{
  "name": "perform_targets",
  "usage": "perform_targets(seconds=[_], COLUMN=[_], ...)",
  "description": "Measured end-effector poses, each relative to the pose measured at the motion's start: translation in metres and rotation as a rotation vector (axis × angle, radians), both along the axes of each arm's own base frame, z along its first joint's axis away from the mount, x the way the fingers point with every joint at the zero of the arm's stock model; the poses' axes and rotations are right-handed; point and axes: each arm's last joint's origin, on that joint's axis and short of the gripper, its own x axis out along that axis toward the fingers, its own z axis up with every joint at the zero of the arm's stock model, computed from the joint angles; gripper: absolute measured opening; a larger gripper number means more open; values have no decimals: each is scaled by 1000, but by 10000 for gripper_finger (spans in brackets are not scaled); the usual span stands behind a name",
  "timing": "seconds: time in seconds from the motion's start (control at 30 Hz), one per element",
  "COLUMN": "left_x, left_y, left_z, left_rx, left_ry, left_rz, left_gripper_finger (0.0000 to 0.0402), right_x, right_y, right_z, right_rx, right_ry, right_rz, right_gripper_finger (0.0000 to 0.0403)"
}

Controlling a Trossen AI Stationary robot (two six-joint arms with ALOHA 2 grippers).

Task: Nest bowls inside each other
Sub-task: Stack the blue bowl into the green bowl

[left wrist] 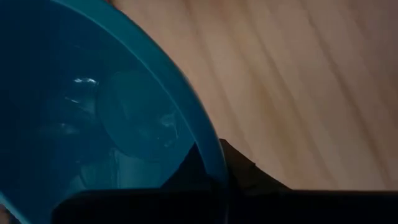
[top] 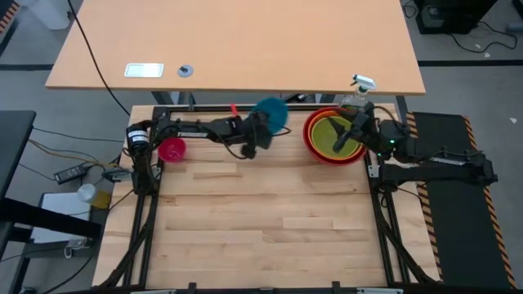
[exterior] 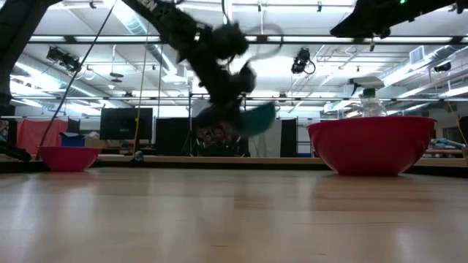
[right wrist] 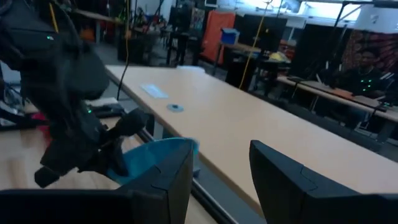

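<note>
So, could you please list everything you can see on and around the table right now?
blue bowl: one, blue, lifted off the table at the far edge, clamped at its rim
pink bowl: one, pink, far left of the table
red bowl: one, red, far right, holding the others
orange bowl: one, orange, inside the red
green bowl: one, lime green, inside the orange
bottle: one, clear, behind the red bowl
left gripper: shut on the blue bowl
right gripper: open, over the green bowl
</note>
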Motion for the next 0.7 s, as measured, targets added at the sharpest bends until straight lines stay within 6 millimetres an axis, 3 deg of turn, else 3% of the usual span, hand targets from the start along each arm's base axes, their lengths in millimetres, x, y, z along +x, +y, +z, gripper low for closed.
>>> perform_targets(seconds=[0.13,0.3,0.47,0.7], left_x=[28,67,106,145], left_y=[-6,0,6,9], left_z=[36,62,64,59], left_rx=[37,-4,-11,-79], left_ry=[-104,-106,-110,-274], left_rz=[-81,-176,-300,-491], left_gripper_finger=[3,3,3,3], right_x=[-16,-26,-30,-39], right_y=[4,6,9,20], right_z=[5,8,14,21], right_rx=[10,20,-6,-39], right_ry=[-49,-92,-132,-214], right_rz=[0,24,106,318], right_gripper_finger=[165,165,165,165])
